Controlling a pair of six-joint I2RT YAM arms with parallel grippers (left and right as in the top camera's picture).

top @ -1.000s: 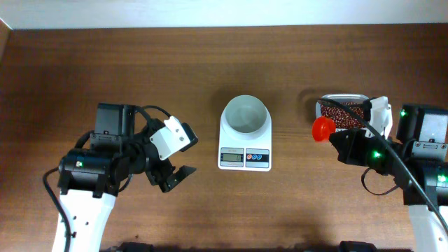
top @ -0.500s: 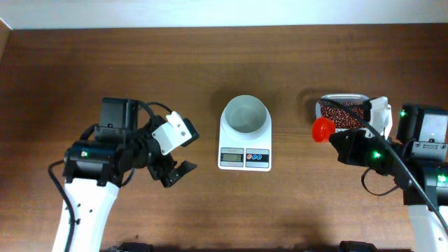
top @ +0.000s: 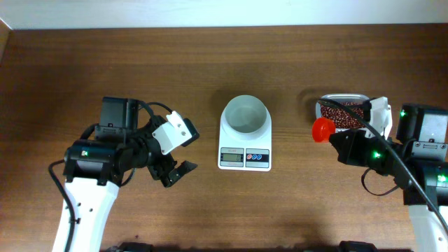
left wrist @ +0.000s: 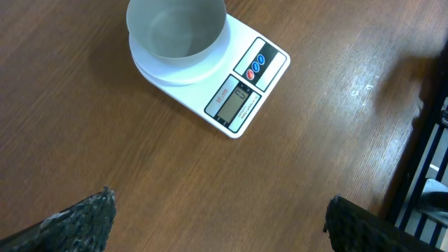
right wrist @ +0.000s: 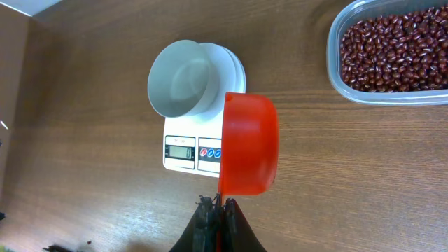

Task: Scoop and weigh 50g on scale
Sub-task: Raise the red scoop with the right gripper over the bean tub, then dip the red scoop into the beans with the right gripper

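Note:
The white scale [top: 244,158] stands mid-table, and its round bowl [top: 246,115] holds nothing. Dark reddish-brown beans [top: 344,112] fill a clear tub to its right. My right gripper [top: 336,136] is shut on the handle of an orange-red scoop [top: 323,129], which hangs on edge between the scale and the tub with no beans showing in it. In the right wrist view the scoop [right wrist: 248,143] hangs in front of the scale [right wrist: 183,150], the beans [right wrist: 395,49] are at the upper right, and the gripper [right wrist: 218,210] pinches the handle. My left gripper [top: 175,175] is open over bare wood left of the scale [left wrist: 241,87], fingers wide [left wrist: 220,199].
The clear plastic tub [right wrist: 336,70] sits right of the scale near the table's right side. A pale wall strip runs along the far table edge [top: 224,26]. Bare brown wood lies around the scale and in front of both arms.
The left arm shifted a little towards the scale, then stopped. The right arm and scoop have not moved.

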